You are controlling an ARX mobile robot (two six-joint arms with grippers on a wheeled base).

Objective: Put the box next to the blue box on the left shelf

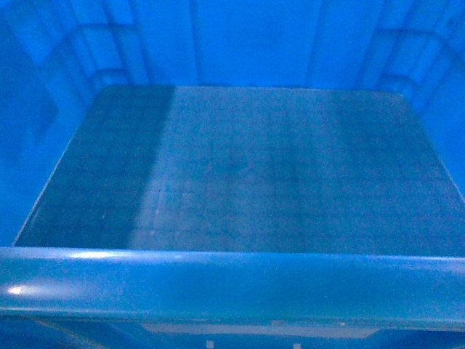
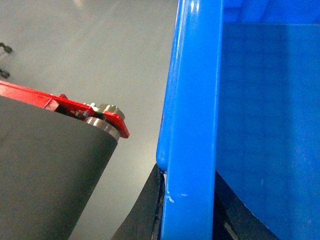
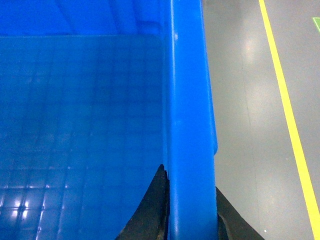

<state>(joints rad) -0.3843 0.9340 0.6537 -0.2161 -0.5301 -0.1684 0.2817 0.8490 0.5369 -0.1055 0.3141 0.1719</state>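
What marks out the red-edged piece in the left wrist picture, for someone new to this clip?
Start at the big blue box, whose thick rim runs up the middle of the left wrist view. Left of it lies bare grey floor, then a dark rounded panel. The red bracket caps that panel's top edge, carries a brass-coloured nut, and is the only red thing there.

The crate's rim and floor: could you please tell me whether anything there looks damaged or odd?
Only a small whitish scuff on the rim of the box, just above the left tool. The floor looks bare and unbroken, and the right tool straddles the opposite rim squarely.
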